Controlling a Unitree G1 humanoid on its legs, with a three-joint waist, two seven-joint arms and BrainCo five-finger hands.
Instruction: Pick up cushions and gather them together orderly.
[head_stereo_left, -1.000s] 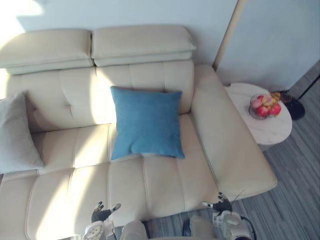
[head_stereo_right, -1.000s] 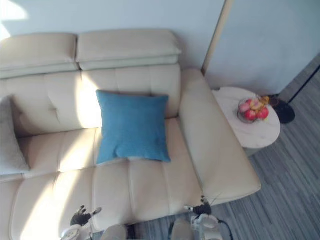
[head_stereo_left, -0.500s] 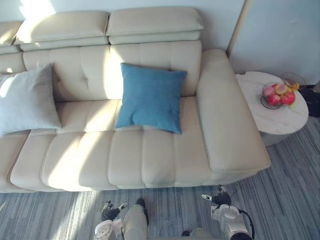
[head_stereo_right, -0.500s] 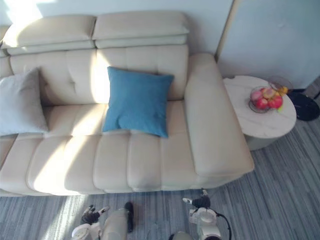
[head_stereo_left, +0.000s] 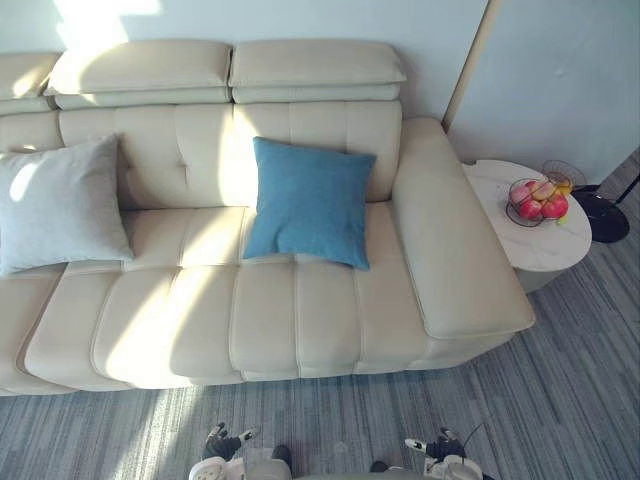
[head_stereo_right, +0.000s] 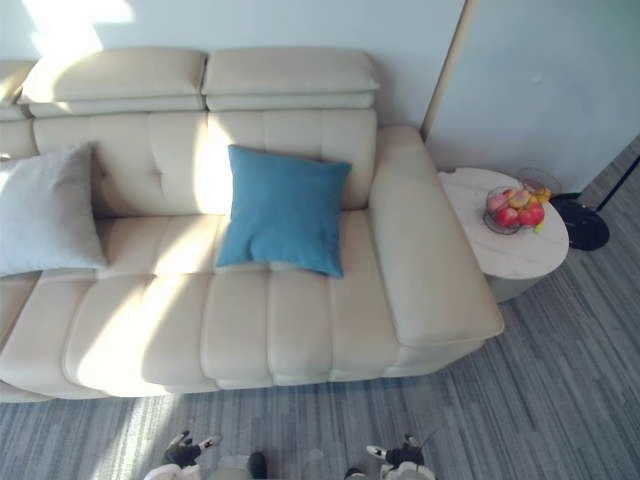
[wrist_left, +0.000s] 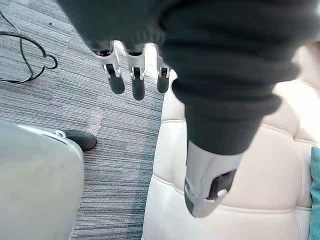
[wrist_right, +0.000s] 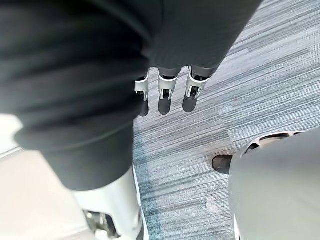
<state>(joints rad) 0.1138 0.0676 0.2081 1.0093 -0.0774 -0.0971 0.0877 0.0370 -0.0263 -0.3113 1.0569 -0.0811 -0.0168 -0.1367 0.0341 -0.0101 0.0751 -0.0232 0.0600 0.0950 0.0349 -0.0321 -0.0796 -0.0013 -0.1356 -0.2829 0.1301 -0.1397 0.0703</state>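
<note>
A blue cushion (head_stereo_left: 311, 201) leans upright against the backrest of the cream sofa (head_stereo_left: 300, 320), right of its middle. A light grey cushion (head_stereo_left: 58, 203) leans on the backrest far to the left, well apart from the blue one. My left hand (head_stereo_left: 222, 442) and my right hand (head_stereo_left: 437, 443) hang low over the carpet in front of the sofa, far from both cushions. In the wrist views the left hand's fingers (wrist_left: 134, 80) and the right hand's fingers (wrist_right: 166, 92) hang straight and hold nothing.
A round white side table (head_stereo_left: 545, 255) stands right of the sofa's armrest (head_stereo_left: 450, 240), with a wire bowl of fruit (head_stereo_left: 538, 201) on it. A black lamp base (head_stereo_left: 604, 218) sits on the floor beyond. Grey striped carpet (head_stereo_left: 560, 390) stretches between me and the sofa.
The camera has pulled back from the sofa and turned left, so more carpet and most of the grey cushion show. Both hands sit lower in the picture. The cushions have not moved.
</note>
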